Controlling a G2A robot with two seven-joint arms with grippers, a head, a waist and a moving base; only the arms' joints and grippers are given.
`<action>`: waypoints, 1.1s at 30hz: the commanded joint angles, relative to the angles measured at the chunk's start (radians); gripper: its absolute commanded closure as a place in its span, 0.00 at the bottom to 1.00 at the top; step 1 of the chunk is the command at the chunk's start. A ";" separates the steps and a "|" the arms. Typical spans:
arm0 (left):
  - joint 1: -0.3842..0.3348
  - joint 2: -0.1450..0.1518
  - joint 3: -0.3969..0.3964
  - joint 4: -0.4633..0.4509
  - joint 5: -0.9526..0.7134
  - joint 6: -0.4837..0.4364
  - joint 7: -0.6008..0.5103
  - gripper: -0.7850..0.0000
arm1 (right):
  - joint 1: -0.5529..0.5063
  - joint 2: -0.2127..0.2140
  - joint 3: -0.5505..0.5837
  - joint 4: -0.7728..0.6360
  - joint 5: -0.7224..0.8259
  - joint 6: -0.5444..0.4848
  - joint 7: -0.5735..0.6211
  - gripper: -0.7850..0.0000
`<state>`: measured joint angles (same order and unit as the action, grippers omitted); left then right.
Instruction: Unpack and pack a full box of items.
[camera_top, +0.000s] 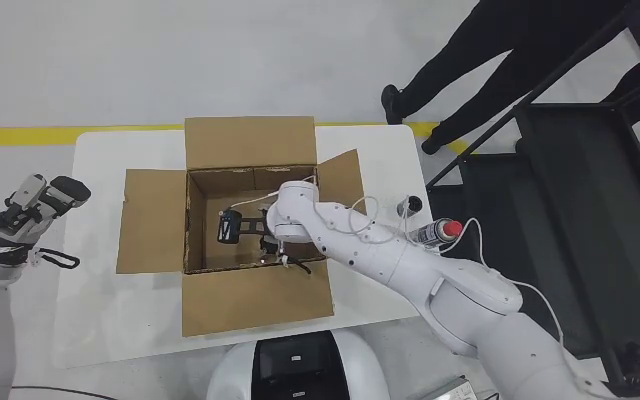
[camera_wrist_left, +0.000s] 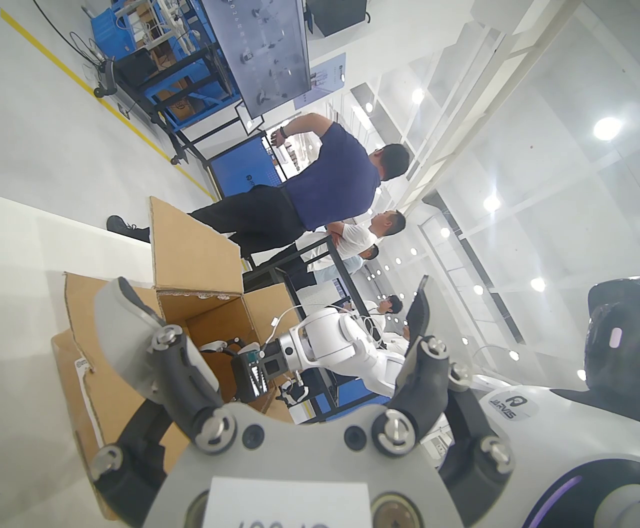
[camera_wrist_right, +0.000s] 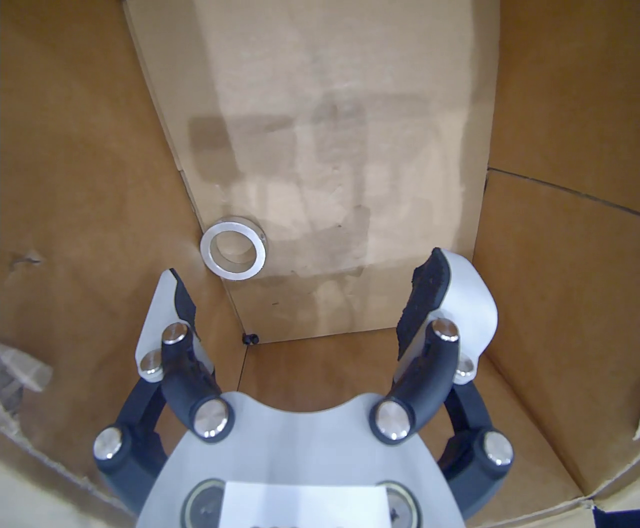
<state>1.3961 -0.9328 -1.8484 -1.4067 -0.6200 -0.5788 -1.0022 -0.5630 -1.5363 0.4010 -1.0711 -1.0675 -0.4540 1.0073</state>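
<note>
Right gripper (camera_wrist_right: 302, 272) with jaws spread wide and holding nothing, lowered inside the open cardboard box (camera_top: 250, 142) and facing its floor. The metal ring (camera_wrist_right: 234, 252), the one item seen on that floor, lies flat against the raised edge of a bottom flap. It is just ahead of one fingertip and off the midline of the jaws, not between them. The right arm enters over the box's right flap, which stands close against it. To the right of the box, a red-capped spray can (camera_top: 437, 232) and a small dark-topped item (camera_top: 409, 207) rest on the surface (camera_top: 100, 160); they have probably been unpacked already, so the step in hand appears to be fetching the ring. Left gripper (camera_wrist_left: 270, 305) with jaws likewise spread and empty, held at the far left edge of the surface, well apart from the box. Hazards: the ring is thin and flush with the cardboard, so closing jaws may ride over it or skid it along the flap edge. Because it sits off-centre, a straight descent could set one finger down on top of it. Working this deep, the arm may also drag on the right flap or wall and shift the box.
</note>
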 joint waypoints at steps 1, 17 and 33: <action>0.000 0.000 0.000 0.000 0.000 0.000 0.000 0.00 | 0.005 -0.010 -0.005 0.025 -0.005 0.005 -0.007 0.00; 0.000 0.000 0.000 0.000 0.000 0.000 0.000 0.00 | 0.023 -0.085 -0.053 0.185 -0.042 -0.023 -0.034 0.21; 0.000 0.000 0.000 0.000 0.000 0.000 0.000 0.00 | 0.009 -0.133 -0.063 0.274 -0.064 -0.049 -0.072 0.53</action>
<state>1.3961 -0.9328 -1.8484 -1.4067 -0.6200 -0.5788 -1.0022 -0.5517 -1.6671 0.3379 -0.8013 -1.1314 -0.5036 0.9382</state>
